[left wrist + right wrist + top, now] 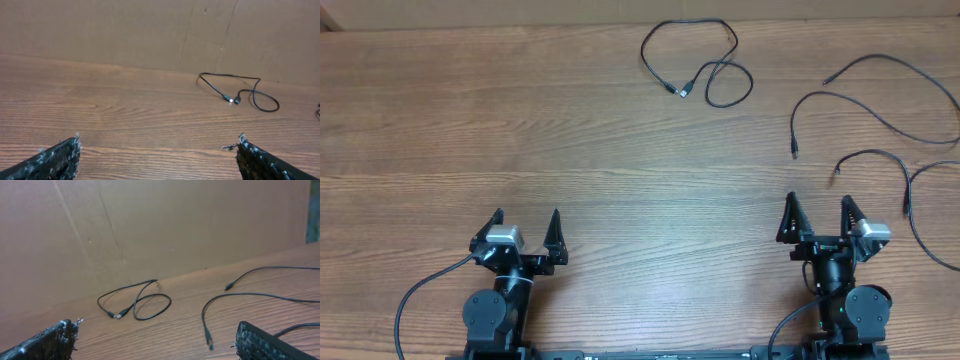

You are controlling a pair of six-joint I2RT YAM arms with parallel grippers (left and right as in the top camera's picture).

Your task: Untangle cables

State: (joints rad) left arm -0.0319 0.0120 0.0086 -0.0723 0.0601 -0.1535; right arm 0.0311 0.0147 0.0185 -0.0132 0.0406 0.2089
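Observation:
The cables lie apart on the wooden table. One looped cable [682, 91] rests at the far middle, its two plug ends close together; it also shows in the left wrist view [232, 99] and the right wrist view [117, 315]. More thin black cables spread at the far right: one ending in a plug [794, 145] [207, 339], one arching behind it [870, 58] [230, 286], and one short curve [868, 152]. My left gripper [527, 222] [159, 137] stands open at the near left, with nothing between its fingers. My right gripper [818, 205] [157, 325] stands open at the near right, just short of the right-hand cables.
A brown cardboard wall [150, 30] rises along the table's far edge. The thicker black arm wires [420, 295] hang near the front edge beside each base. A further cable curve [920, 235] runs off the right edge.

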